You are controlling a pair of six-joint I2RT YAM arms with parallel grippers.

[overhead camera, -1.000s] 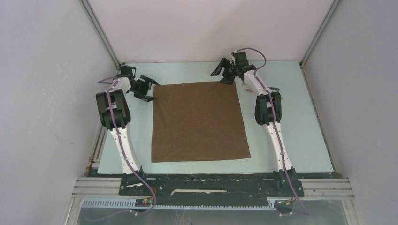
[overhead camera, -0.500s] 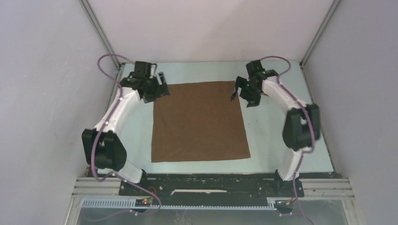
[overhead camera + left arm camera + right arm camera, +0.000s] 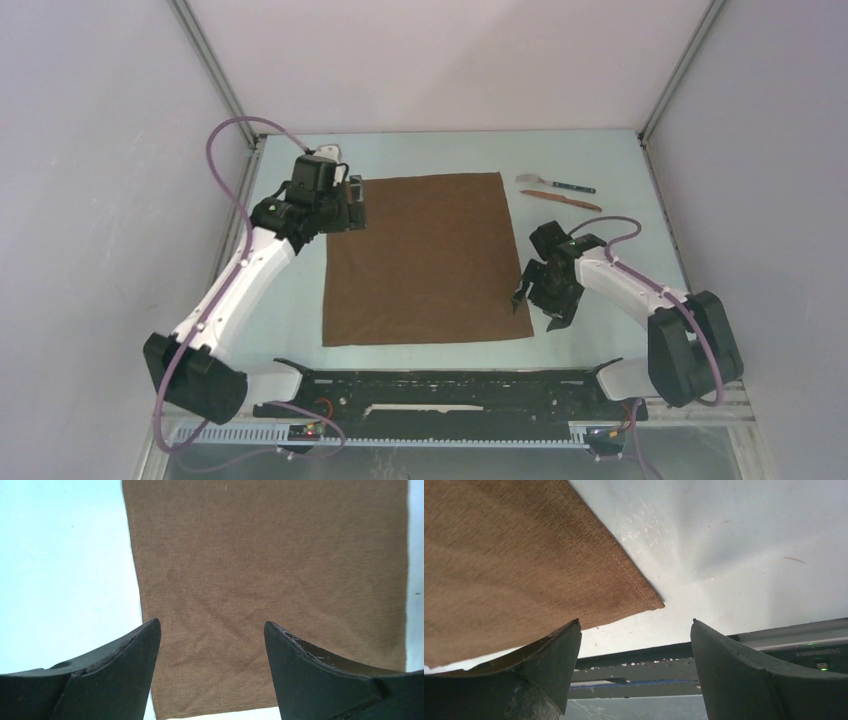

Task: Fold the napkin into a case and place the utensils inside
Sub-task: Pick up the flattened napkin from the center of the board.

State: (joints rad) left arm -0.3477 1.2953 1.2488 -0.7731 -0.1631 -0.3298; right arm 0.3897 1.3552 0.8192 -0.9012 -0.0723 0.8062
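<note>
The dark-brown napkin [image 3: 425, 260] lies flat and unfolded as a square in the middle of the table; no case shows. My left gripper [image 3: 352, 208] hangs open over its far left corner. In the left wrist view the cloth [image 3: 270, 570] fills the gap between the spread fingers of that gripper [image 3: 211, 624]. My right gripper [image 3: 537, 308] stands open just off the near right corner. In the right wrist view the napkin [image 3: 514, 565] ends in a corner just above this gripper [image 3: 635, 622], which holds nothing. The utensils lie far right: a teal-handled fork [image 3: 555, 184] and a reddish-brown knife [image 3: 560, 199].
The pale table [image 3: 610, 250] is boxed in by grey walls on three sides. A black base rail [image 3: 450, 382] runs along the near edge, just past the right gripper's fingers. Purple cables loop over both arms.
The right gripper has swung from the napkin's far right corner down to its near right corner, uncovering the utensils. The left gripper has shifted slightly over the far left corner. The napkin has not moved.
</note>
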